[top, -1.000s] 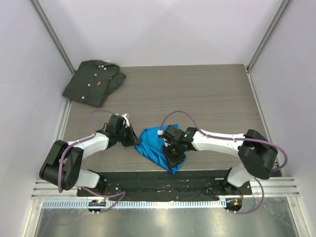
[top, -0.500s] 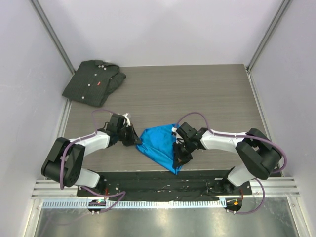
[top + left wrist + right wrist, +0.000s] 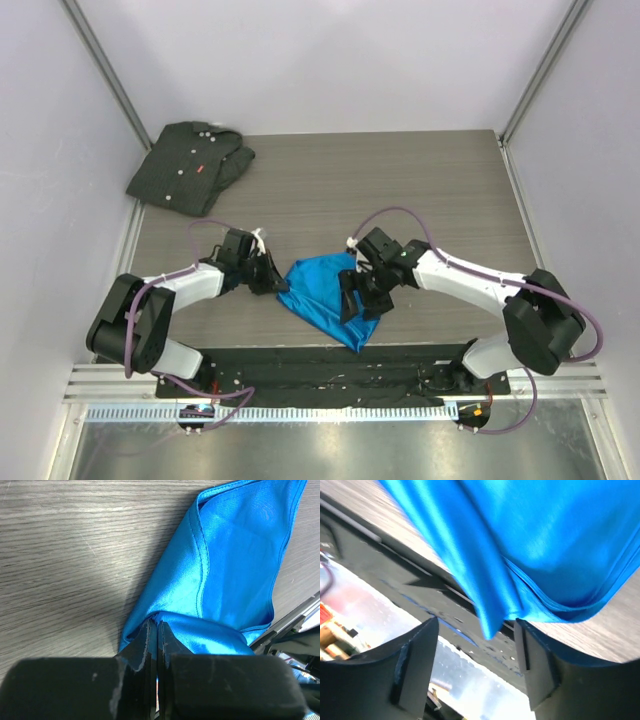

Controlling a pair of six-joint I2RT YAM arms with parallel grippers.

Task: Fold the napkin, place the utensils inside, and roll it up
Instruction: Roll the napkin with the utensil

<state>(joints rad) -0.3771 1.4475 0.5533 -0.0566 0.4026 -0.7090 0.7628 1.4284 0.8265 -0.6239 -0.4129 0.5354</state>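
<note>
Clearly the left fingers (image 3: 149,642) are pressed tight together, and they pinch one corner of the bright blue napkin (image 3: 240,555) just above the grey wooden surface (image 3: 60,555). The right fingers (image 3: 415,660) stand wide apart; a hanging fold of the napkin (image 3: 545,530) comes down between them, but neither finger presses on it, so they grasp nothing. From above, the napkin (image 3: 315,295) lies as a rough triangle at the near edge of the surface (image 3: 400,190), between the left fingers (image 3: 272,283) and the right fingers (image 3: 350,292), and its near tip reaches over the black strip at the edge. Only this top view shows the dark shirt (image 3: 190,165), folded in the far left corner, well apart from the napkin. Both wrist views show the stitched hem and that one layer of cloth lies over another.
</note>
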